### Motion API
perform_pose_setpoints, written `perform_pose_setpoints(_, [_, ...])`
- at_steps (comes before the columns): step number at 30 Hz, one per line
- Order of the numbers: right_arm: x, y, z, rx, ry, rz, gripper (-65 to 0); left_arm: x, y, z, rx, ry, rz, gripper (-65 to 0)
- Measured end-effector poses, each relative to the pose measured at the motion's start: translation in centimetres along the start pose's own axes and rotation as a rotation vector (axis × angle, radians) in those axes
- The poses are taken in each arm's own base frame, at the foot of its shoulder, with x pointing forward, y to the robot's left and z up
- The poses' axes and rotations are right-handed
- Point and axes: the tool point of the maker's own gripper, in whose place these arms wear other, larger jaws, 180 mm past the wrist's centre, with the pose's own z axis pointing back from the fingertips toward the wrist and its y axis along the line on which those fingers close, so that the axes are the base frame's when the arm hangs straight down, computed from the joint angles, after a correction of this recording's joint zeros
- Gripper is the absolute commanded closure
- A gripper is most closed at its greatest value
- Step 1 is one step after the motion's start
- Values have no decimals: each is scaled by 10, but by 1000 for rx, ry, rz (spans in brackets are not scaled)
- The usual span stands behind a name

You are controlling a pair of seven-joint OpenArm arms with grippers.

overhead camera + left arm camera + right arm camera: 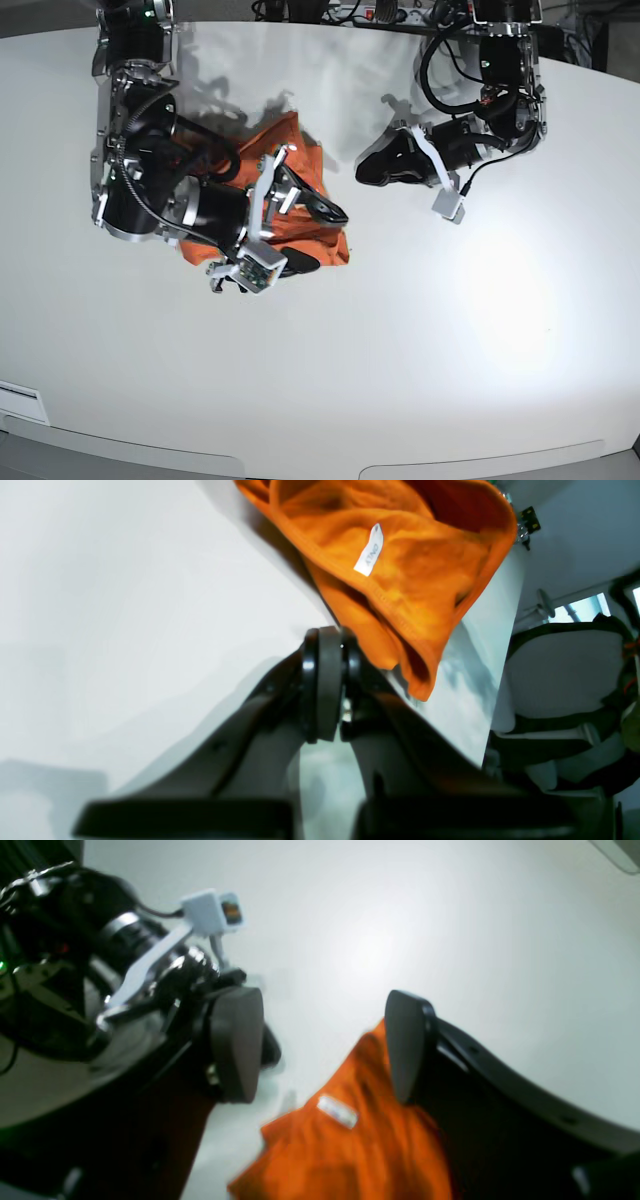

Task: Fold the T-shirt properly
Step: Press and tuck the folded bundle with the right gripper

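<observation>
With the right gripper (320, 1045) spread wide and empty over the bunched T-shirt (300, 190) and the left gripper (327, 690) pressed closed holding nothing at its 3 o'clock on the worktop (480, 330), one single hem layer is best pinched.

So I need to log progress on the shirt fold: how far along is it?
Early. Done: nothing tidy; the T-shirt lies bunched on the table, neck tag exposed. In hand: the right gripper hangs open over the cloth, holding nothing; the left gripper is shut beside it. Left: flattening and every fold.
</observation>
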Motion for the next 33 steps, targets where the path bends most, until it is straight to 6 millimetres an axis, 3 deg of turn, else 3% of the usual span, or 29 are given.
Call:
perform_pose_setpoints(3, [-28,7,10,12,53,-63,-402,0,3,3,8,10,-8,0])
perform_pose_setpoints(7, [-39,28,20,63,56,-86,-402,-1,3,4,9,11,-7,0])
perform_pose_setpoints(11, [-84,31,30,27,207,-113,-372,0,3,3,8,9,-7,0])
perform_pose_setpoints(16, [-93,44,29,44,207,-153,-350,5,-3,4,-26,-19,8,0])
perform_pose_setpoints(19, [-105,35,31,-28,239,-131,-351,5,-4,4,-28,-20,9,0])
perform_pose_setpoints(23, [-107,23,31,-102,220,-99,-351,5,-5,3,-32,-21,10,0])
perform_pose_setpoints(30, [-148,26,21,-65,306,-194,-351,5,-5,3,-34,-22,11,0])
perform_pose_setpoints(33, [-154,36,14,-27,309,-216,-335,6,-4,4,-31,-22,10,0])
